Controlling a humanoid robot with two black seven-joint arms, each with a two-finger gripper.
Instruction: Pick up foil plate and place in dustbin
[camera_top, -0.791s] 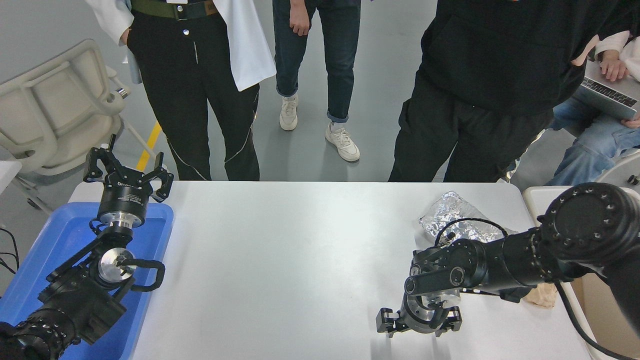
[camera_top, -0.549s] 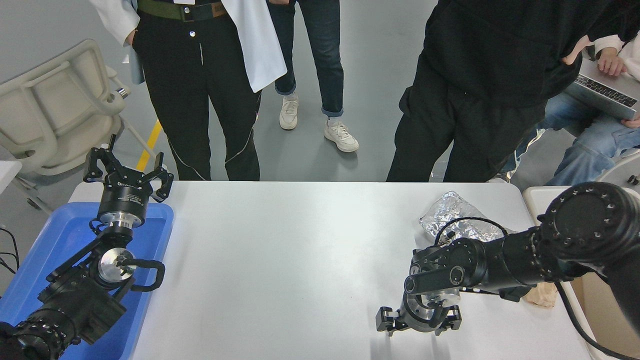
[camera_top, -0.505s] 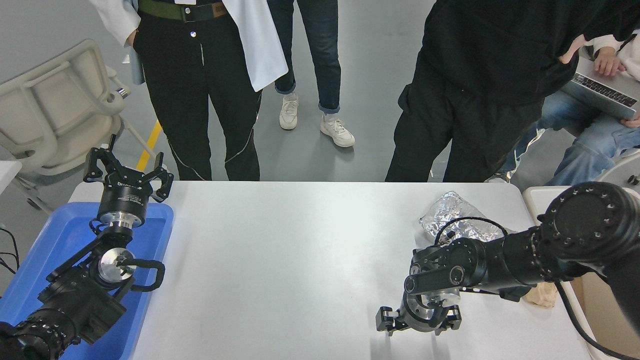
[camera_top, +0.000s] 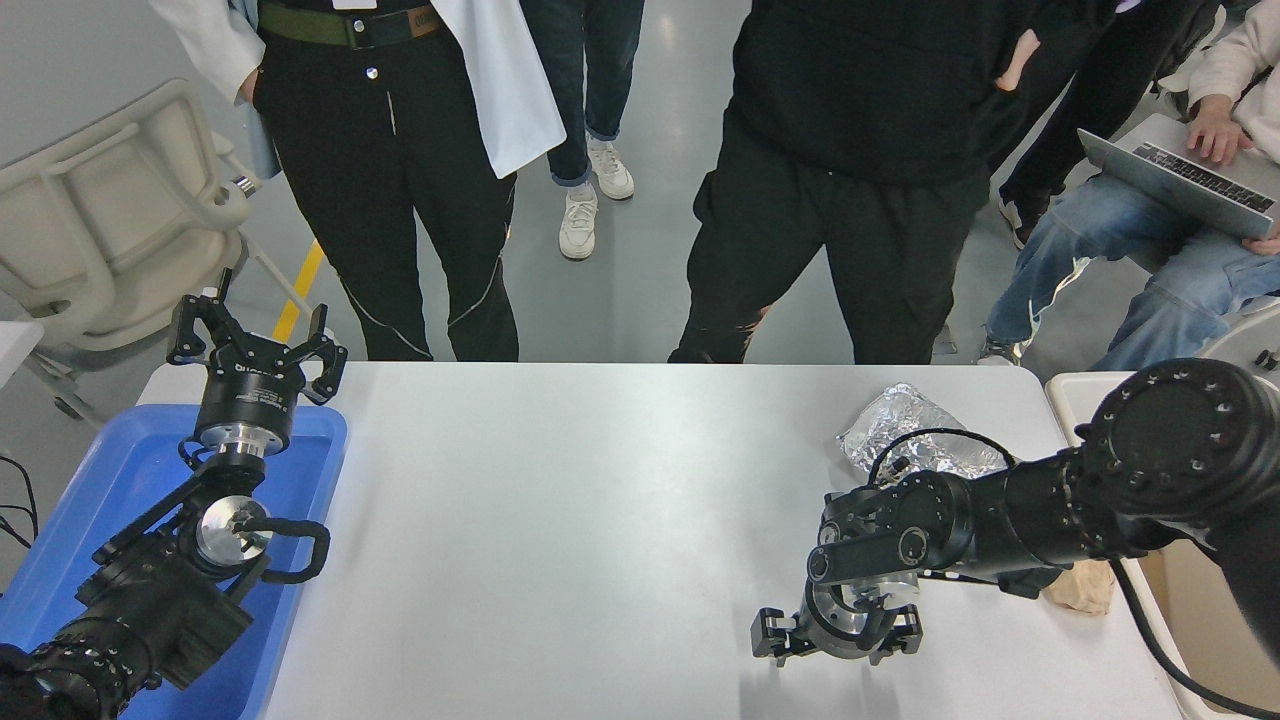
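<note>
The foil plate is a crumpled shiny silver piece lying on the white table at the back right, partly behind my right arm. My right gripper points down at the table near the front right, open and empty, well in front of the foil. The beige dustbin stands past the table's right edge, mostly hidden by my right arm. My left gripper is open and parked over the blue tray at the left.
A flat blue tray lies at the table's left edge. A tan crumpled paper wad sits by the right edge under my right arm. Several people stand at the far side; one sits with a laptop at the right.
My arms have hardly moved. The person in black at the far side has stepped left, and others behind have shifted.
</note>
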